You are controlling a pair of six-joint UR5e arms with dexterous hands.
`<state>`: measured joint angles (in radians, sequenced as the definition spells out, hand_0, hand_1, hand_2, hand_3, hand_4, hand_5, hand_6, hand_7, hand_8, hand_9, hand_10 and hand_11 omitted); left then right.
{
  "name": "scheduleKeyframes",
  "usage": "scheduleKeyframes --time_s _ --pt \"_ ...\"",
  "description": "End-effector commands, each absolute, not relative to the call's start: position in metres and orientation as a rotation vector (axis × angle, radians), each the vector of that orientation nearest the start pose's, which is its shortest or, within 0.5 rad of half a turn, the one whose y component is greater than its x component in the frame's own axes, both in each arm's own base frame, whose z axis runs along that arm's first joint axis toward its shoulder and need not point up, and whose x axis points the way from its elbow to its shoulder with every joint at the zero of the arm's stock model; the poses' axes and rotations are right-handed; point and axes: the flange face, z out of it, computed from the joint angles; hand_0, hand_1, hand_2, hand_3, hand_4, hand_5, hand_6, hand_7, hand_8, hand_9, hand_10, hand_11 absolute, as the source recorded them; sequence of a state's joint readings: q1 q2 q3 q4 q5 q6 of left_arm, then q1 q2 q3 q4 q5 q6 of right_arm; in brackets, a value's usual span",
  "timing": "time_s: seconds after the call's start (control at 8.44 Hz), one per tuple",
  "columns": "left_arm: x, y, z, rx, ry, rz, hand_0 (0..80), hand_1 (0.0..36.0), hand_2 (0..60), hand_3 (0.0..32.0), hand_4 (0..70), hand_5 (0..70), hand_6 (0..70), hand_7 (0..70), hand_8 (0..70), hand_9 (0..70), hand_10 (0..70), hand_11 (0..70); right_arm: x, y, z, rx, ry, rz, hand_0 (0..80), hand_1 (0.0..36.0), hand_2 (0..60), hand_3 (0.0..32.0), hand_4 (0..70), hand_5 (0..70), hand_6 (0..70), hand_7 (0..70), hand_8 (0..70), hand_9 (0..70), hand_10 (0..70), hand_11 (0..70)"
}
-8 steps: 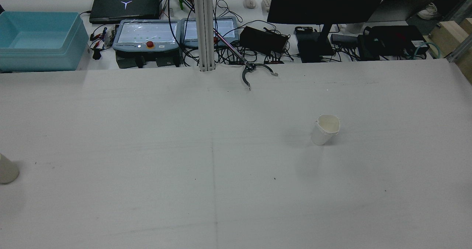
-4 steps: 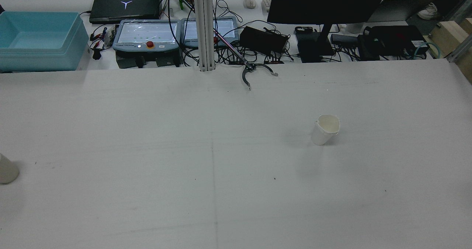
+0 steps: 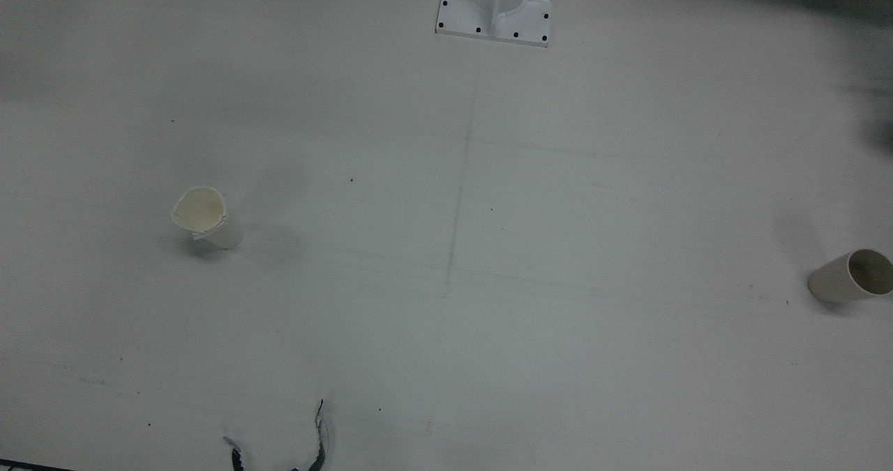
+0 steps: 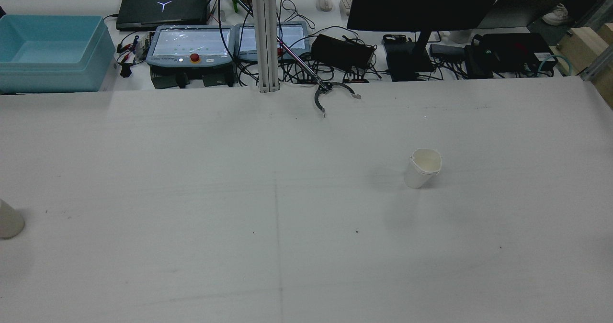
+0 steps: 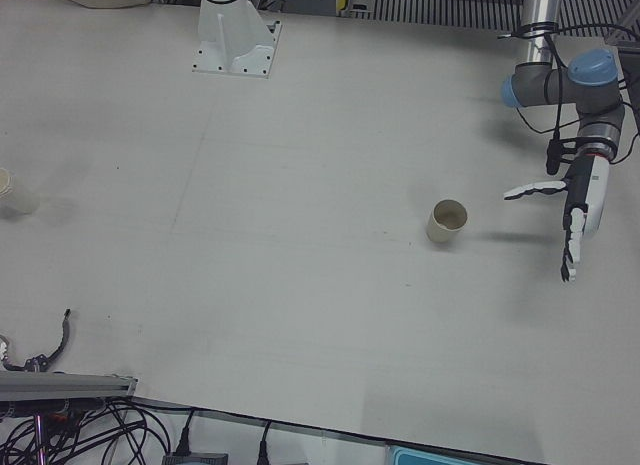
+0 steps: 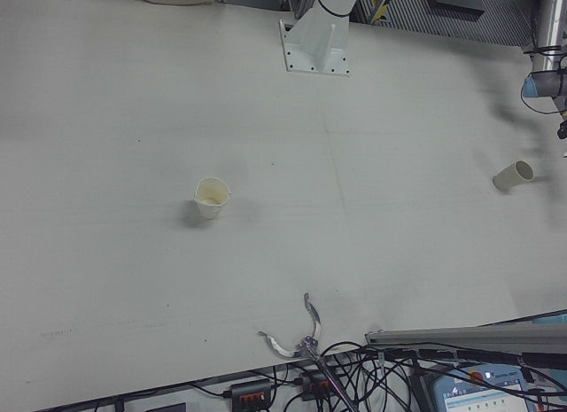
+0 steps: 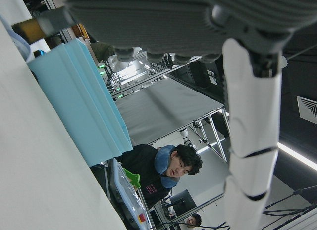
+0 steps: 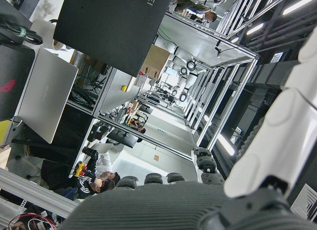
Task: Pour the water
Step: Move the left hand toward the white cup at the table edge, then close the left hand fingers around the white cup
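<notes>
While both paper cups stand upright on the white table (image 4: 306,246), neither is in contact with a hand. First cup (image 4: 422,168): cream interior, rim dented and torn on one side, positioned on the robot's right half of the table, in the open, well apart from everything else. Contents cannot be determined. Second cup (image 5: 446,220): plain, rim intact, positioned on the robot's left half; the rear view catches only a sliver of it at the frame's left border.

Left hand (image 5: 577,210): hangs above the table just beside the second cup, on the side away from the table centre, not touching it. Fingers are spread and extended, pointing roughly level, one finger jutting sideways toward the cup; nothing is held.

Right hand (image 8: 277,156): seen only by its own camera, which shows part of the palm and one straight white finger against the room background. Nothing visible in its hold; the degree of opening cannot be told.

Periphery: a grabber tool's claw (image 4: 330,95) rests on the table's operator-side edge. Beyond that edge lie a blue bin (image 4: 52,50) and two teach pendants (image 4: 191,43).
</notes>
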<state>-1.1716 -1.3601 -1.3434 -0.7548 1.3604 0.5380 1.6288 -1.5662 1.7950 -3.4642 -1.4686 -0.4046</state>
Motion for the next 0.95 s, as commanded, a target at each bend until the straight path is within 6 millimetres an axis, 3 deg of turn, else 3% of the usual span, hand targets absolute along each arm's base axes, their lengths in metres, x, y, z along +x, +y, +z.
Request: scheduleKeyframes --time_s 0.0,0.12,0.24,0.36,0.59,0.71,0.83 --pt "0.131 -0.501 0.719 0.164 2.279 -1.462 57.5 25.7 10.7 7.4 0.0 0.0 0.0 0.0 1.1 1.2 0.2 3.2 0.169 -0.465 0.61 -0.63 2.155 -2.456 46.0 8.7 1.8 0.0 6.3 1.9 0.0 0.9 0.0 0.0 0.0 0.0" --pt "0.121 -0.488 0.738 0.216 2.268 -1.531 57.3 25.3 9.5 8.0 0.0 0.0 0.0 0.0 1.2 1.2 0.0 2.8 0.169 -0.465 0.61 -0.63 2.155 -2.456 46.1 8.6 1.8 0.0 6.3 1.8 0.0 0.6 0.0 0.0 0.0 0.0" --pt "0.097 -0.456 0.759 0.23 2.265 -1.563 59.0 26.4 9.1 7.8 0.0 0.0 0.0 0.0 1.3 1.3 0.0 3.1 0.168 -0.466 0.609 -0.63 2.16 -2.457 45.9 8.6 2.2 0.0 6.4 1.9 0.0 0.7 0.0 0.0 0.0 0.0" --pt "0.078 -0.432 0.754 0.236 2.265 -1.568 59.5 26.8 9.7 7.8 0.0 0.0 0.0 0.0 1.3 1.4 0.0 2.9 0.167 -0.466 0.609 -0.629 2.163 -2.459 45.9 8.7 2.2 0.0 6.5 2.1 0.0 0.9 0.0 0.0 0.0 0.0" --pt "0.021 -0.355 0.775 0.33 2.251 -1.62 57.7 25.5 9.2 8.4 0.0 0.0 0.0 0.0 1.2 1.5 0.0 1.6 0.166 -0.466 0.61 -0.627 2.161 -2.463 45.9 8.8 2.4 0.0 6.5 2.2 0.0 1.1 0.0 0.0 0.0 0.0" --pt "0.009 -0.336 0.777 0.404 2.272 -1.544 57.2 25.0 8.8 8.4 0.0 0.0 0.0 0.0 1.4 1.8 0.0 1.1 0.167 -0.466 0.611 -0.628 2.158 -2.465 45.9 8.8 2.5 0.2 6.5 2.2 0.0 1.1 0.0 0.0 0.0 0.0" --pt "0.018 -0.336 0.771 0.399 2.283 -1.457 57.5 25.0 8.9 8.4 0.0 0.0 0.0 0.0 1.4 1.9 0.0 1.1 0.167 -0.466 0.613 -0.628 2.151 -2.469 45.9 8.6 2.3 0.2 6.5 2.8 0.0 1.1 0.0 0.0 0.0 0.0"
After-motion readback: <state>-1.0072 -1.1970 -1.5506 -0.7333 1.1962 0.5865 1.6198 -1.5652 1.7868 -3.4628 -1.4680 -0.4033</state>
